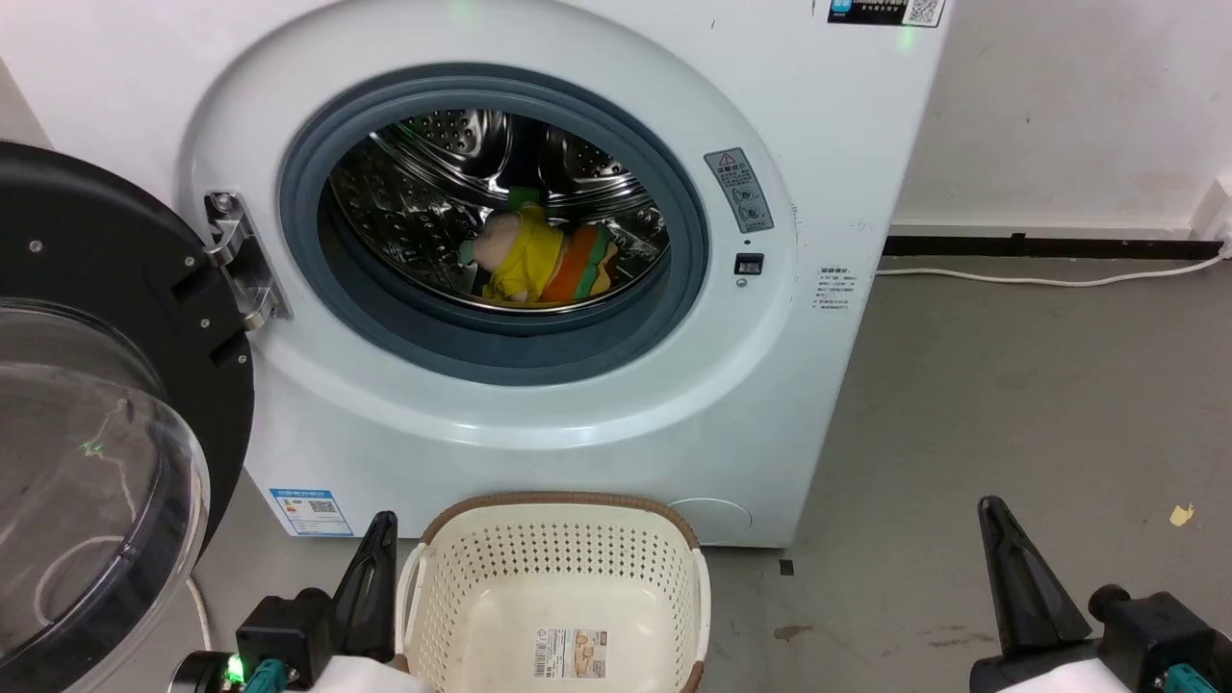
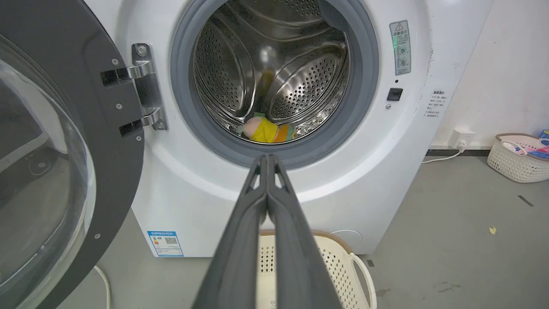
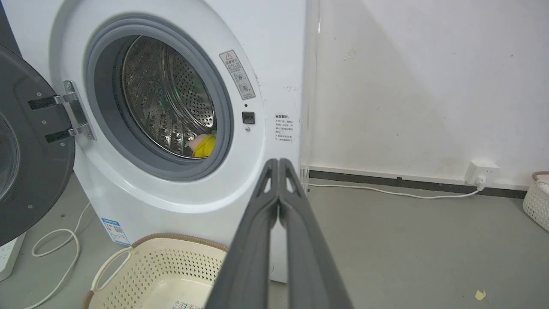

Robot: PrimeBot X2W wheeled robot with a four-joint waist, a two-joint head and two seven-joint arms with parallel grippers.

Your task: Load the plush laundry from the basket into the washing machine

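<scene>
Looking into the open port from the head view, you find the plush laundry [image 1: 534, 255] lying on the bottom of the steel drum [image 1: 433, 173] inside the washing machine [image 1: 597, 433], with its peach head toward the left and its striped body toward the right. In the left wrist view the grey rubber ring [image 2: 364, 86] cuts off the toy's underside. In the right wrist view the ring hides all but a patch of head and yellow top. The door [image 1: 106, 279] stands swung open at the left, and the frame edge crops its clear dome. The basket [image 1: 558, 568] sits on the floor [image 1: 1011, 385] just in front of the machine. Its near end runs off the bottom of the head view, and the print on the label sticker [image 1: 571, 653] on its floor is too small to read. The left gripper [image 2: 266, 159] has its two fingers pressed flat together with nothing between them, and they cover the middle of the basket in its own wrist view. The right gripper [image 3: 279, 163] is likewise closed on nothing and sits well apart from the basket, over bare floor. A second basket [image 2: 514, 165] stands by the wall at the far right, clipped by the frame, and its coloured contents cannot be identified.
</scene>
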